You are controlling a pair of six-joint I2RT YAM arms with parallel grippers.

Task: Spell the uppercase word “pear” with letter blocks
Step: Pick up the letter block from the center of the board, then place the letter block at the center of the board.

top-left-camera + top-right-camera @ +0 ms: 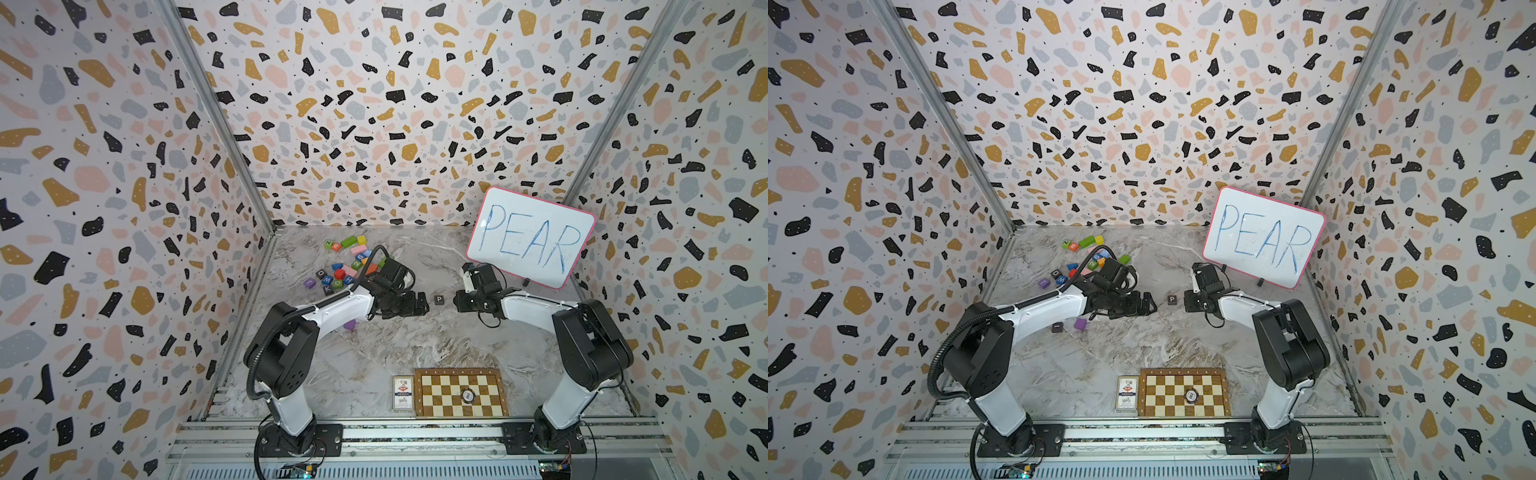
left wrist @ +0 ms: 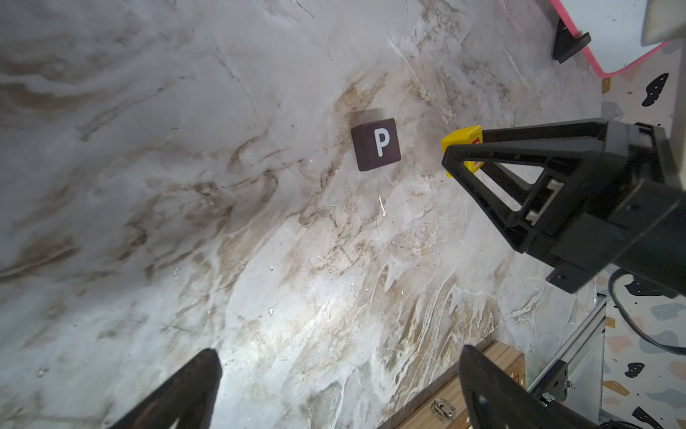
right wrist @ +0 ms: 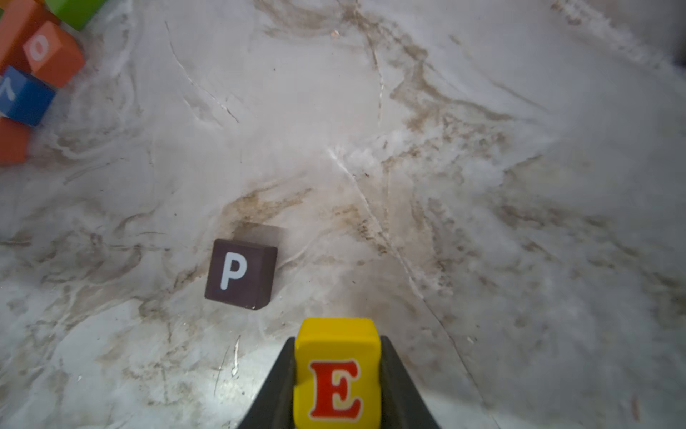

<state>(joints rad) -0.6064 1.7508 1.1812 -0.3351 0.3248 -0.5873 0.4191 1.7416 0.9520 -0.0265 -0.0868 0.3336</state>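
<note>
**Yellow E block (image 3: 337, 375) pinched, P block (image 3: 237, 273) down on the bench (image 1: 395, 345)**

Yellow E block fills the bottom of the right wrist view. It's clamped between the right fingers (image 3: 276, 390), one on each side face, with the red E facing the camera. So those fingers are closed tight on it. Can't tell if it touches the bench or hangs just above.

The dark P block lies flat on the marble, white P up, close to the E but with a clear gap. In both top views it sits alone mid-bench, between the two arms.

Left fingers (image 2: 185, 390) are spread wide with nothing in them, hanging near the P from the other side.

The other blocks are a messy pile (image 1: 349, 266) at the far left, letters mostly too small to read. A purple cube (image 1: 1080, 323) pokes out by the left arm. A whiteboard (image 1: 530, 237) reading PEAR leans at the far right, and a chessboard (image 1: 459, 392) lies at the near edge.
</note>
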